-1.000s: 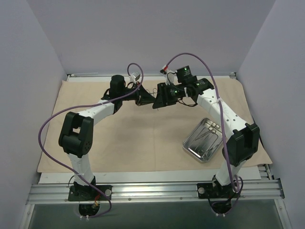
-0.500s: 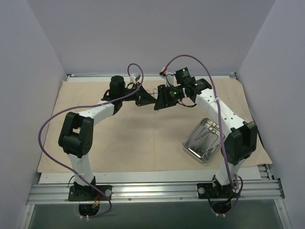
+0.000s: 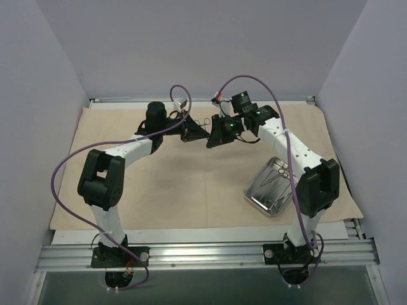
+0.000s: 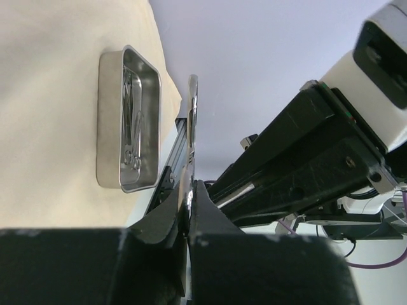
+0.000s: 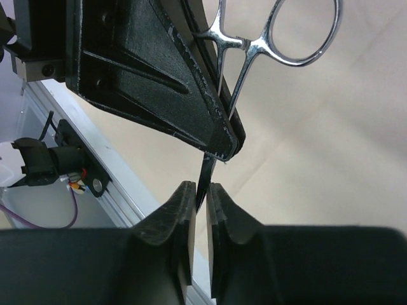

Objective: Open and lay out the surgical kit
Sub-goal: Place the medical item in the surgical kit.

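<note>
Tan cloth wrap (image 3: pixel 191 190) — shiny silver steel tray (image 3: pixel 259 198) — purple cables (image 3: pixel 53 184), black-and-white arm (image 3: pixel 130 149).

1. Top external cam: high, behind the arm bases, tilted down over the whole bench (image 3: pixel 203 235). Left arm (image 3: pixel 124 149), right arm (image 3: pixel 299 152), cloth wrap (image 3: pixel 191 184) and steel tray (image 3: pixel 264 197) all sit far off.
2. Left wrist cam: v. close, rolled sideways, sights past the left fingers (image 4: pixel 159 222) toward tray + right arm.
3. Right wrist cam: v. close, looks past the right fingers (image 5: pixel 181 210) at the left fingers, cloth behind.
4. Shared: both wrist views catch one scissor-like instrument (image 5: pixel 241 79). In the top view it's prob. the thin glint between the arms.
</note>
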Available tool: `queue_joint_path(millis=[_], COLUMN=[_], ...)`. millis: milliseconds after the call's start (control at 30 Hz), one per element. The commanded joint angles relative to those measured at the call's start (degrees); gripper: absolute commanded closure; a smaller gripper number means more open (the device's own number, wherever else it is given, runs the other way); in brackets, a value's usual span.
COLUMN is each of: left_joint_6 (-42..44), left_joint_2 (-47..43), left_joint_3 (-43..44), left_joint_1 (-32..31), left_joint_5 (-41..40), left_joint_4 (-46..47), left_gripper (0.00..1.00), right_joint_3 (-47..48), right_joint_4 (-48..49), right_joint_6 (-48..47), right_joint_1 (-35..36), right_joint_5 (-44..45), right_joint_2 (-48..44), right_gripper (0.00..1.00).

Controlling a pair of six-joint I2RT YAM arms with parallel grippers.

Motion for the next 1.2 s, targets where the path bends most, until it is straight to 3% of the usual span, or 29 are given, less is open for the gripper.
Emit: queue_joint_path(millis=[0,167,300,433,633,867,933,1033,1167], left_joint_6=[-0.51,-0.25,1.59,5.89,19.95,27.69,26.22,18.58,16.08], left_joint_2=[-2.56,-2.03,-2.91,-4.14,-5.46,-8.27,-9.32,-11.08,-12.22], left_joint_3=[0.01,0.0,-1.4,-2.28,2.28,2.37,1.42,-4.38,-7.38], left_joint_1=[0.03,0.03,2.31,6.26,7.85,7.5,7.24,6.54,6.09], left_joint_5=[2.31,3.8,4.68,6.44,7.5,5.05,4.43,2.06,-1.19], left_joint_4=[3.89,4.33,2.49,-2.15,-18.58,-24.74,-23.37,-11.17,-10.08], left_gripper=[0.98,0.91,0.51,0.41,0.36,0.35,0.35,0.36,0.39], right_joint_3=[0.94,1.74,1.21,-0.72,-2.92,-2.04,-1.87,-2.57,-5.99], right_joint_4=[-0.26,-2.19,-4.39,-5.53,-6.85,-6.68,-6.15,-2.13,4.83], right_joint_6=[-1.03,-2.61,-4.81,-6.04,-8.06,-8.16,-6.14,-3.07,4.22], right_joint_1=[-0.48,-0.4,-0.48,-0.22,1.36,2.15,2.15,2.15,2.15], right_joint_5=[2.68,5.32,6.03,7.17,7.18,2.07,2.86,3.48,1.99], right_joint_2=[0.11,-0.07,-1.03,-3.49,-4.9,-4.29,-3.76,-4.28,-5.43], right_gripper=[1.0,1.0,1.0,1.0,1.0,1.0,1.0,1.0,1.0])
